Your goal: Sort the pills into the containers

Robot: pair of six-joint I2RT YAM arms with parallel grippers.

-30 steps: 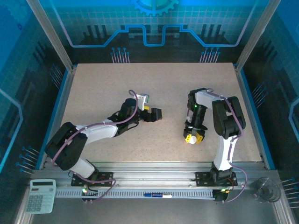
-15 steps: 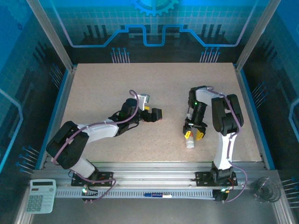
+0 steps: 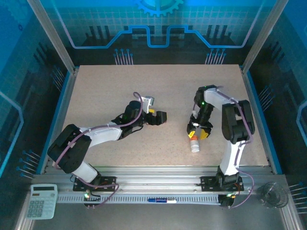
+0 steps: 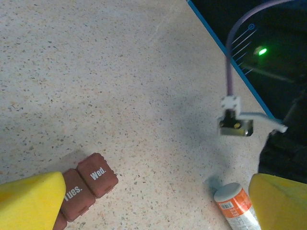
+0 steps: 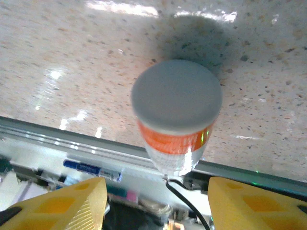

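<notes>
Centre-left from above, the left gripper (image 3: pixel 158 117) is hovering wide open; the containers (image 4: pixel 88 184) are lying lower left in its wrist view. Rightward, the right gripper (image 3: pixel 197 132) is hanging parted and empty by the pill bottle (image 5: pixel 176 110); a brushing finger risks knocking it away.

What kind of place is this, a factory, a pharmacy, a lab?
Most likely a robotics lab test cell: a left arm and a right arm are bolted to a metal rail at a speckled table, walled by blue-lit panels, with a pill bottle on it.
</notes>
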